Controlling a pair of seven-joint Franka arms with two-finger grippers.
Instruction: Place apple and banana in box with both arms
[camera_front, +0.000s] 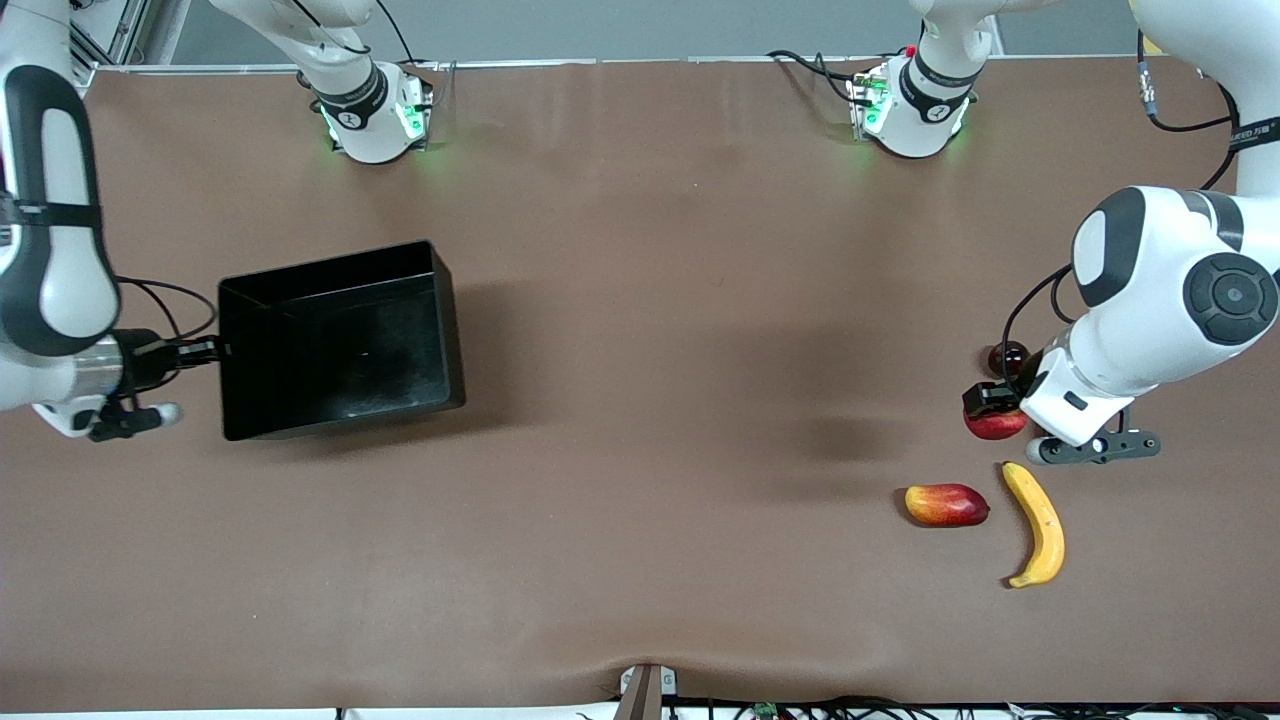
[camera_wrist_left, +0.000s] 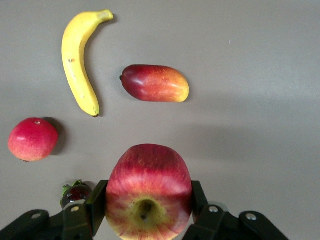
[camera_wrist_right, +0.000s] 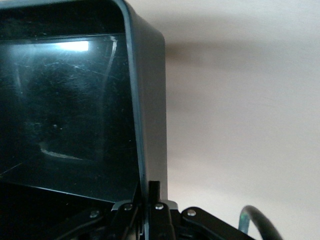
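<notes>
Two sets of jaws are mine, and both are clenched on something. My left jaws (camera_wrist_left: 148, 220) grip the apple (camera_wrist_left: 148, 197) from either side, its pale stem dimple facing the wrist camera, held up in the air over the surface (camera_front: 640, 400) at the left arm's end. In the front view the held apple can be picked out under the wrist.

Below it, resting on the surface, lies a pink-red round fruit (camera_wrist_left: 32, 139), and just beside that a small dark round fruit (camera_wrist_left: 76, 193) with a green top. The banana (camera_front: 1038, 524) lies free on the surface, nearer the front camera than the pink-red fruit, curved, one tip pointing toward the camera. Beside it, toward the right arm's end, lies a mango-like fruit (camera_front: 946, 505), red and yellow, close to the banana but not touching it.

My right jaws (camera_wrist_right: 148, 207) are pinched shut on the wall of the box (camera_front: 340, 340), on its short side at the right arm's end of the surface. The box sits well apart from all the fruit, its black glossy interior holding nothing I can see.
</notes>
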